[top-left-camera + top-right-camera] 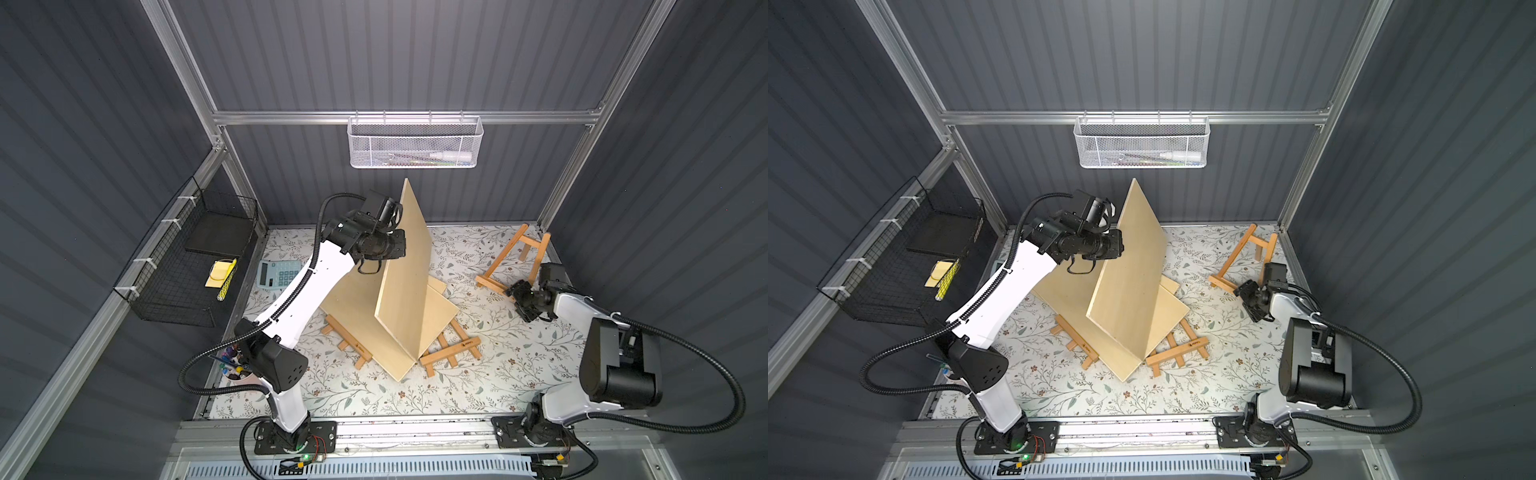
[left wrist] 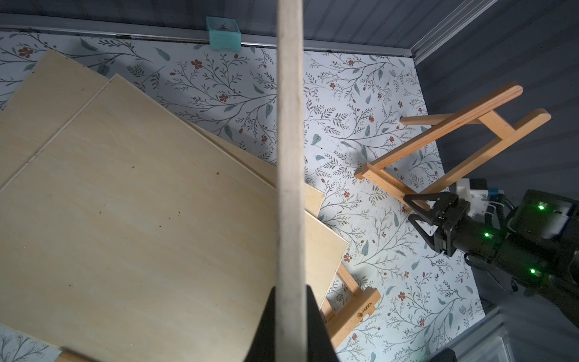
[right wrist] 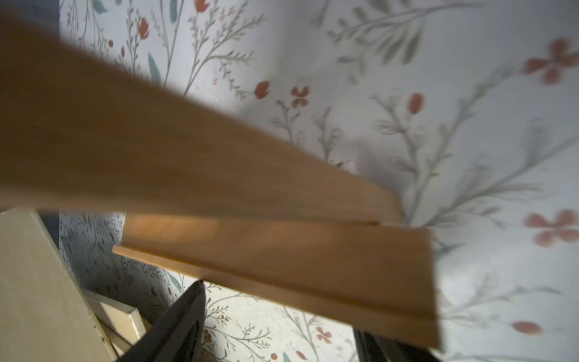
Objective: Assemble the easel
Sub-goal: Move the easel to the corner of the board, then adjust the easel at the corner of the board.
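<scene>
Two pincers: left gripper (image 2: 289,301) pinches thin, smooth plywood board (image 1: 405,266) standing on edge; right gripper (image 2: 411,208) spread at wooden A-frame easel (image 1: 506,251) foot, far right corner of floral mat (image 1: 374,390).

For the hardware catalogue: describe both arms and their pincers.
The left arm and right arm have white shells, black joints and black ribbed cable hoses. The left pincer and right pincer are black with tapered fingers. Green lights dot the right wrist.

Easel (image 1: 504,254) stands right of the stacked boards (image 1: 440,316)
</scene>
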